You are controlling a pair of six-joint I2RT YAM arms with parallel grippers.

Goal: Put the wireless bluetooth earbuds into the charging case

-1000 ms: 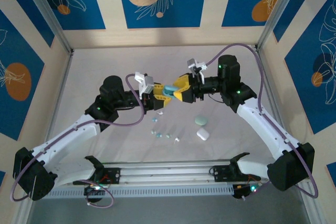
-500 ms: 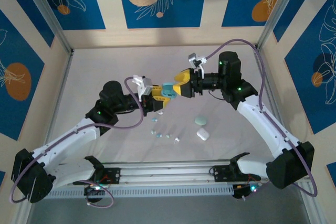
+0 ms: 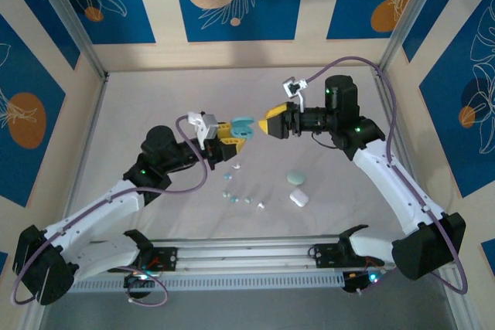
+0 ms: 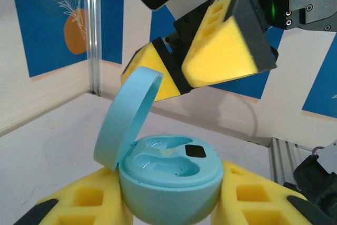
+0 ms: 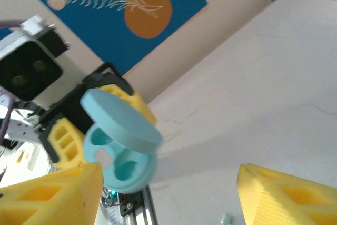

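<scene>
**Left claw.** The left claw (image 3: 234,135) is clenched on the pale blue charging case (image 3: 243,127) and carries it clear above the worktop (image 3: 155,98). In the left wrist view its yellow pads (image 4: 79,204) press the lower body of the case from both sides. The case sits upright between them.

**Charging case.** The lid (image 4: 126,117) is hinged open and stands up on the side of the case away from the arm bases. The upper face shows two moulded wells and a small dark square beside them. In the right wrist view the open side of the case faces that camera, with the lid tilted over the wells.

**Right claw.** The right claw (image 3: 271,124) is released, with its jaws spread wide. It stands level with the case, just beside it on the side opposite the left claw. From above, a narrow gap shows between its tips and the case. In the right wrist view the case lies beyond the fingertips, not between them.

**Earbuds.** The wireless bluetooth earbuds (image 3: 234,199) lie loose on the worktop. They are scattered in a short trail from under the case toward the arm bases. They are too small for their colours to be sorted with confidence.

**Other items.** A pale green case (image 3: 295,178) and a white case (image 3: 298,198), both closed, rest on the worktop. They lie close together, to the right of the blue case and nearer the arm bases than it, with the green one closer to it.
</scene>
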